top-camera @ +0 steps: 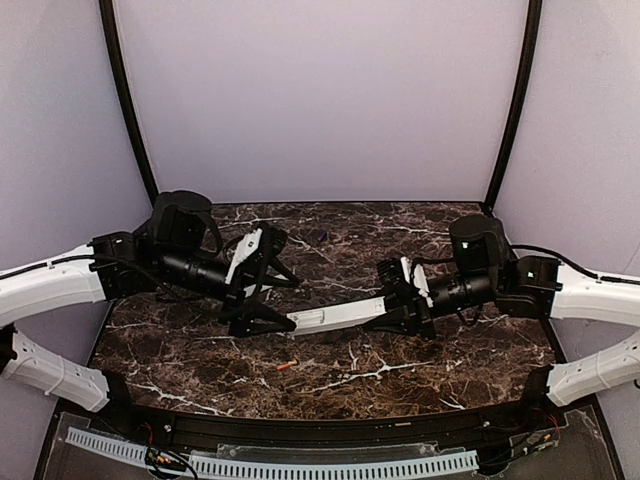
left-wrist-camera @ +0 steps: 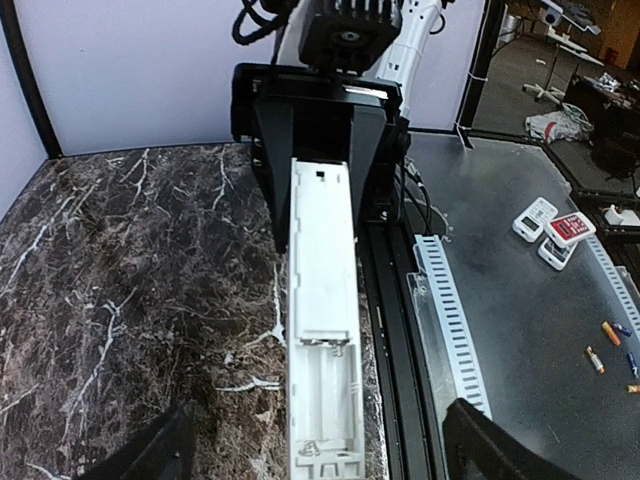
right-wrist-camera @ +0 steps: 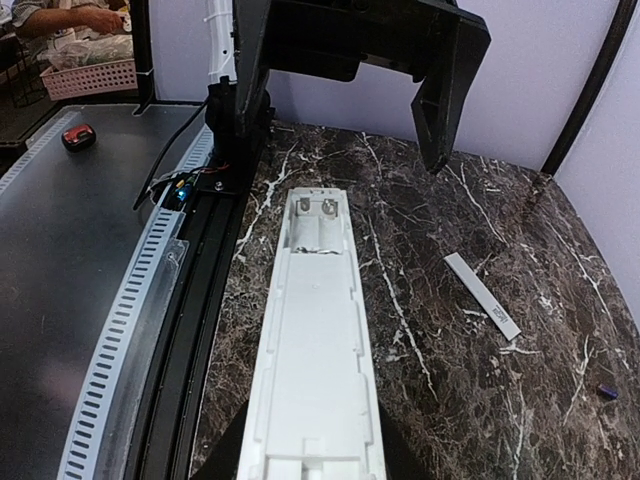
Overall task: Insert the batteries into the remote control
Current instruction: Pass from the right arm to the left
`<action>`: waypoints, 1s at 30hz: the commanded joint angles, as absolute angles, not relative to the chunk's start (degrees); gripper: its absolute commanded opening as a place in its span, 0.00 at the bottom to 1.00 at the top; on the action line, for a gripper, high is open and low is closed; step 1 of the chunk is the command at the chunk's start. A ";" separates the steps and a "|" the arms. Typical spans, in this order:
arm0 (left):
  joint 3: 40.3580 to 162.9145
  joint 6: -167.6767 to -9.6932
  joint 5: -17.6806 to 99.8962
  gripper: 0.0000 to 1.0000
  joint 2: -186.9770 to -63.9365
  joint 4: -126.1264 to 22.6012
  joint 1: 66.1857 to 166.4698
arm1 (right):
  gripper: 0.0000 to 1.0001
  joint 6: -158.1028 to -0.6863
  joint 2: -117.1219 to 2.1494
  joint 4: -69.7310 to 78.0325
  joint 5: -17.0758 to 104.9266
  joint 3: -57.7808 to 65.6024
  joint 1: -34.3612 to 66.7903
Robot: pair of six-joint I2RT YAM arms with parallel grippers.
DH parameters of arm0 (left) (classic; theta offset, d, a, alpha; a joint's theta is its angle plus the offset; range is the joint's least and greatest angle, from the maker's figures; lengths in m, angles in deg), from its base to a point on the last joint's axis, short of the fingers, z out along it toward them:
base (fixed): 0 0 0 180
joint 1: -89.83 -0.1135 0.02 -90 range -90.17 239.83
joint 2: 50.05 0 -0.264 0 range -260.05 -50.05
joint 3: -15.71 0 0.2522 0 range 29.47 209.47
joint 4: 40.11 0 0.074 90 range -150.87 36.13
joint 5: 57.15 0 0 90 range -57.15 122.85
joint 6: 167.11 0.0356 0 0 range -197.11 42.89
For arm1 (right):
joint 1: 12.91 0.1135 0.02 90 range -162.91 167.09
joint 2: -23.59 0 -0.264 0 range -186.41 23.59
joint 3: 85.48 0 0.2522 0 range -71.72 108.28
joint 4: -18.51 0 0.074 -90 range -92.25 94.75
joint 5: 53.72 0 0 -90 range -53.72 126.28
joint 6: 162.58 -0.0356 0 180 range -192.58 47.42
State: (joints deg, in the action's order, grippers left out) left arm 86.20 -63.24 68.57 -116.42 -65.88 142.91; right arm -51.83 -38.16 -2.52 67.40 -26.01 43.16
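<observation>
The white remote control [top-camera: 335, 317] hangs level above the marble table, its back face up. My right gripper [top-camera: 392, 300] is shut on one end of it, seen close in the right wrist view [right-wrist-camera: 315, 462]. The other end has an uncovered battery bay [left-wrist-camera: 328, 395] with bare metal contacts and nothing inside. My left gripper [left-wrist-camera: 320, 455] stands open with one finger [left-wrist-camera: 150, 450] on each side of that end, not touching it. One orange battery [top-camera: 285, 366] lies on the table in front of the remote. Another small dark battery [right-wrist-camera: 606, 391] lies farther off.
The thin white cover strip [right-wrist-camera: 482, 295] lies flat on the marble beside the remote. A black rail [left-wrist-camera: 400, 330] and a slotted white cable duct [left-wrist-camera: 450, 310] run along the table's near edge. Beyond them, loose batteries [left-wrist-camera: 600, 358] and small devices [left-wrist-camera: 566, 230] lie on a grey surface.
</observation>
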 commanded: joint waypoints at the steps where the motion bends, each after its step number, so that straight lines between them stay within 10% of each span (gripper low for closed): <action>1: 90.38 -55.30 65.79 0.82 -120.09 -75.91 145.87 | 0.00 -51.15 -39.01 -3.31 68.53 -23.62 43.51; 22: 91.43 -54.09 53.40 0.30 -122.48 -73.55 149.95 | 0.00 -52.55 -39.80 -2.38 67.04 -22.94 43.51; 26: 91.17 -54.21 53.64 0.52 -122.91 -73.47 150.05 | 0.00 -52.93 -39.59 -2.20 66.61 -22.94 43.50; 30: 91.40 -53.98 53.47 0.51 -123.42 -73.45 150.28 | 0.00 -53.03 -39.75 -2.25 66.54 -23.03 43.51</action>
State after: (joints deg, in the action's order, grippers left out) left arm 91.40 -54.56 54.08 -124.24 -73.75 149.79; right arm -52.15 -40.54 -4.27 66.44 -24.26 43.34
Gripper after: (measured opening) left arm 0.537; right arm 0.280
